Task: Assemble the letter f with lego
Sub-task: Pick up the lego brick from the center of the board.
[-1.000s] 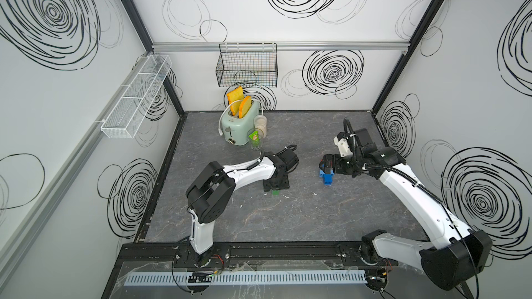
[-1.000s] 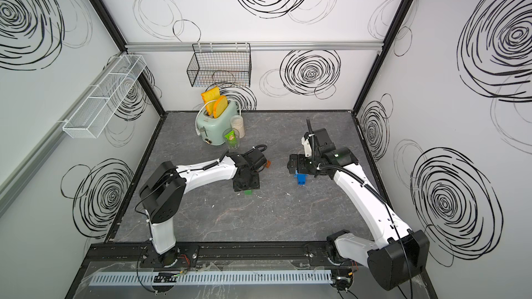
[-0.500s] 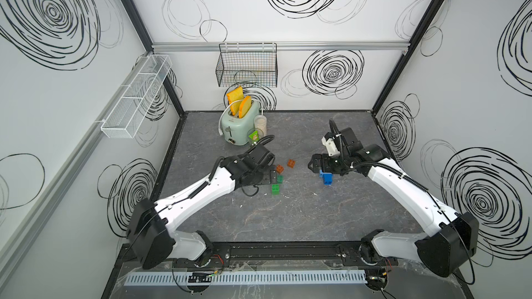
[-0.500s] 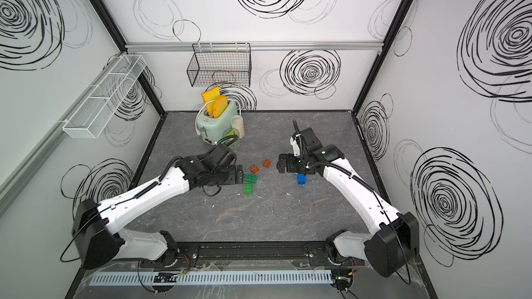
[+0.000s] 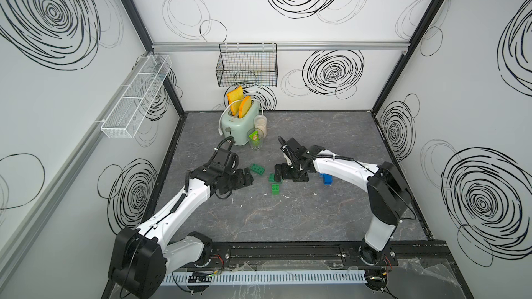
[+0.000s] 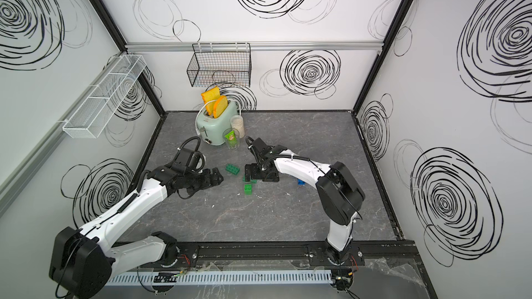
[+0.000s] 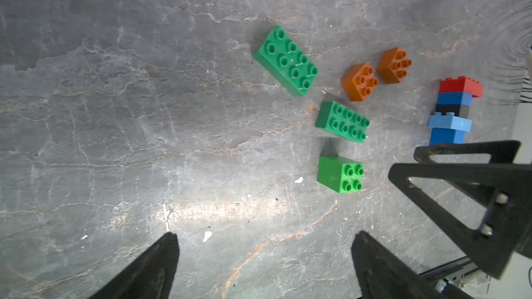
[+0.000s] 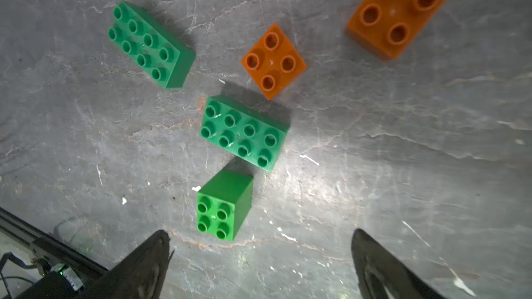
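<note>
The lego lies loose mid-table. Three green bricks show in the right wrist view: one oblong brick (image 8: 149,43), a second oblong brick (image 8: 244,132) and a tall square one (image 8: 223,205) standing upright. Two orange-brown squares (image 8: 273,61) (image 8: 395,12) lie beyond them. A stack (image 7: 453,113) of red, dark blue, black and light blue bricks lies flat, further right (image 5: 327,178). My left gripper (image 5: 247,178) is open and empty, just left of the greens. My right gripper (image 5: 277,172) hovers open over the middle oblong brick, hiding the orange-brown pair in both top views.
A mint toaster (image 5: 240,123) with two toast slices stands at the back, with a glass (image 5: 255,140) and a jar (image 5: 260,124) beside it. A black wire basket (image 5: 247,69) hangs on the back wall and a white mesh shelf (image 5: 135,96) on the left wall.
My left gripper opened and drew back to the left, away from the green bricks. My right gripper moved left from beside the blue stack to above the green and orange-brown bricks.
</note>
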